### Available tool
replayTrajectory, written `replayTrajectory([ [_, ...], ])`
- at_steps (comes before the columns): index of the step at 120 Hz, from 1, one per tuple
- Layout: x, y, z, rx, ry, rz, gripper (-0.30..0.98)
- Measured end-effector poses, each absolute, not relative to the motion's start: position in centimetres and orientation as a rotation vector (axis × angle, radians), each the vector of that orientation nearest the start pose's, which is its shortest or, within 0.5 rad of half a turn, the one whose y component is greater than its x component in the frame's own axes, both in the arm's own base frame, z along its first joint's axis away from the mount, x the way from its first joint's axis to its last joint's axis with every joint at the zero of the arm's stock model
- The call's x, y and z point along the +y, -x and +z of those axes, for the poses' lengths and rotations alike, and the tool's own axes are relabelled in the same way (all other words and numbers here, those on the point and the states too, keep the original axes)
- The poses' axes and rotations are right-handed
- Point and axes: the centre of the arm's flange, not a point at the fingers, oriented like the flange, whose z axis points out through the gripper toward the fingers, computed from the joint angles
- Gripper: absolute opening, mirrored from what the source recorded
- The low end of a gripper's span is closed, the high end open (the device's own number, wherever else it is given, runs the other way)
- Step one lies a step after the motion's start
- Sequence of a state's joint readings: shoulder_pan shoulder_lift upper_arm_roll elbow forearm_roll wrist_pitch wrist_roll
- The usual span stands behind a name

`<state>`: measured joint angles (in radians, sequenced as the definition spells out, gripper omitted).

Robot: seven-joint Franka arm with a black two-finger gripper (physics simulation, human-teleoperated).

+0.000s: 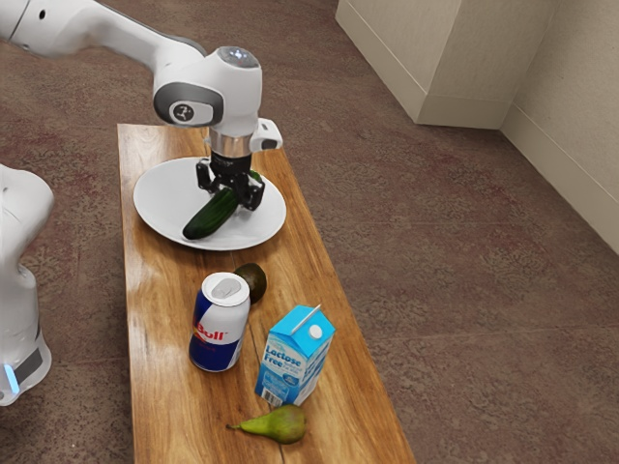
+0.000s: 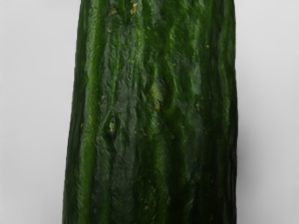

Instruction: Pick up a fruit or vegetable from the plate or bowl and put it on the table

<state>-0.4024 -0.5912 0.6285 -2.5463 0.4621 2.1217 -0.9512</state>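
The gripper [image 1: 229,191] is low over the white plate [image 1: 160,208], astride the middle of a dark green cucumber [image 1: 210,215]. Its black fingers stand apart, one on each side of the cucumber, and it looks open. The cucumber lies across the plate, its near end toward the can and its far end partly hidden behind the hand. Seen from the wrist, the cucumber [image 2: 152,112] runs straight beneath the hand, with the pale plate [image 2: 266,93] on both sides of it.
On the wooden table [image 1: 160,338], a dark avocado [image 1: 253,281] lies just in front of the plate, beside a Red Bull can [image 1: 220,324]. A blue and white milk carton [image 1: 294,358] and a green pear [image 1: 279,424] stand farther along, near the exterior view's bottom.
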Motion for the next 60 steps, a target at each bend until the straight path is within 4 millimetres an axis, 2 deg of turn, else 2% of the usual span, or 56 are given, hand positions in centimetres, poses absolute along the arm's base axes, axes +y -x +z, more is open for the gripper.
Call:
replayTrajectory([
  [10, 13.0, -38.6, 45.6, -1.384, 2.824, -0.256, 0.20],
  [23, 16.4, -39.8, 51.4, -1.479, 2.821, -0.434, 0.21],
  [29, 16.9, -40.8, 54.2, -1.469, 2.840, -0.522, 0.19],
  [34, 14.3, -41.8, 57.7, -1.367, 2.875, -0.633, 0.18],
  [40, 9.4, -42.4, 64.0, -1.202, 2.938, -0.787, 0.19],
  [46, 5.1, -41.9, 68.6, -1.064, 2.999, -0.872, 0.19],
  [53, 0.2, -40.6, 72.2, -0.912, 3.058, -0.922, 0.19],
  [60, -4.9, -38.7, 73.9, -0.753, 3.119, -0.917, 0.19],
])
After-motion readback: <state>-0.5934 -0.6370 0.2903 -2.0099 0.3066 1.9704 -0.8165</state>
